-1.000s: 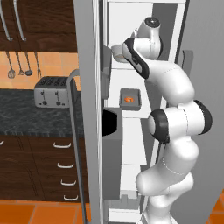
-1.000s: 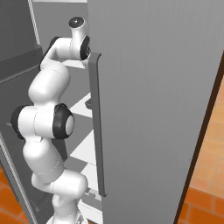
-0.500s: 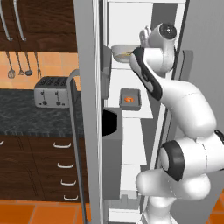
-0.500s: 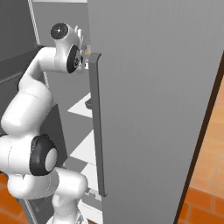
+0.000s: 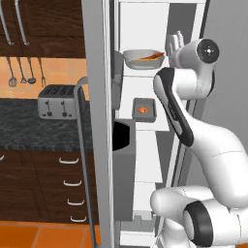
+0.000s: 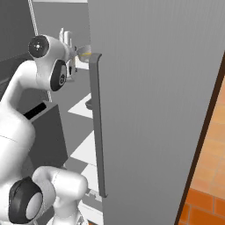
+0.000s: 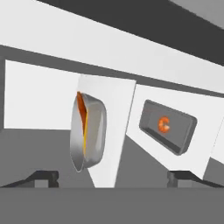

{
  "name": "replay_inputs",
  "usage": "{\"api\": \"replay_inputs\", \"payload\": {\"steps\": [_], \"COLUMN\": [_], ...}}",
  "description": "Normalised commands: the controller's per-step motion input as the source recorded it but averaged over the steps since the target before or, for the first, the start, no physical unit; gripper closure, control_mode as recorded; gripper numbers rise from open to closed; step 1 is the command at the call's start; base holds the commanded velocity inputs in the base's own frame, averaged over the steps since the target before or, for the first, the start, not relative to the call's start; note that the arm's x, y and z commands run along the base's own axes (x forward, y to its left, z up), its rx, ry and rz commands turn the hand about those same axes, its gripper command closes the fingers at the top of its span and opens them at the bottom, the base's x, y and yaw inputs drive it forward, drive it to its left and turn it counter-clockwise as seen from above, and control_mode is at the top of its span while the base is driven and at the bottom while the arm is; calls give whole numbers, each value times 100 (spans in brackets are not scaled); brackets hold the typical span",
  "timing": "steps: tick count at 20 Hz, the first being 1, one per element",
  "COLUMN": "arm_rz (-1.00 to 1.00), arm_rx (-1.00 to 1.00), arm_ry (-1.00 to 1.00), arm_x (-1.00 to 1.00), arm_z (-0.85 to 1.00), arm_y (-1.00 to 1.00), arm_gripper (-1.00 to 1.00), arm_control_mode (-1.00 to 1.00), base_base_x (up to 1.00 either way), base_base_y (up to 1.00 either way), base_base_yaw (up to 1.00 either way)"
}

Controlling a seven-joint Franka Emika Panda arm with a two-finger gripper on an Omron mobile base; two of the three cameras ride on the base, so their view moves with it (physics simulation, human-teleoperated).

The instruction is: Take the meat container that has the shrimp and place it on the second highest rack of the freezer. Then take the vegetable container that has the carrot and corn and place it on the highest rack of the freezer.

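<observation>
Inside the tall light-grey freezer (image 5: 97, 72), the rounded pale vegetable dish (image 5: 143, 59) now rests on the highest white rack (image 5: 140, 72), while the small grey meat tray (image 5: 144, 108) sits one rack below. The gripper (image 5: 174, 44) has drawn back, fingers spread wide and empty; both placements look done.
</observation>
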Motion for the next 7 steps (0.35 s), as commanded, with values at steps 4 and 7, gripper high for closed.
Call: {"api": "replay_inputs", "payload": {"steps": [4,7], "arm_rz": [0,0], "arm_rx": [2,0], "arm_ry": [13,13], "arm_x": [-100,-100], "arm_z": [-6,-6], "arm_y": [0,0], "arm_gripper": [-100,-100], "arm_control_mode": [-100,-100], "base_base_x": [0,0], "base_base_y": [0,0], "base_base_yaw": [0,0]}}
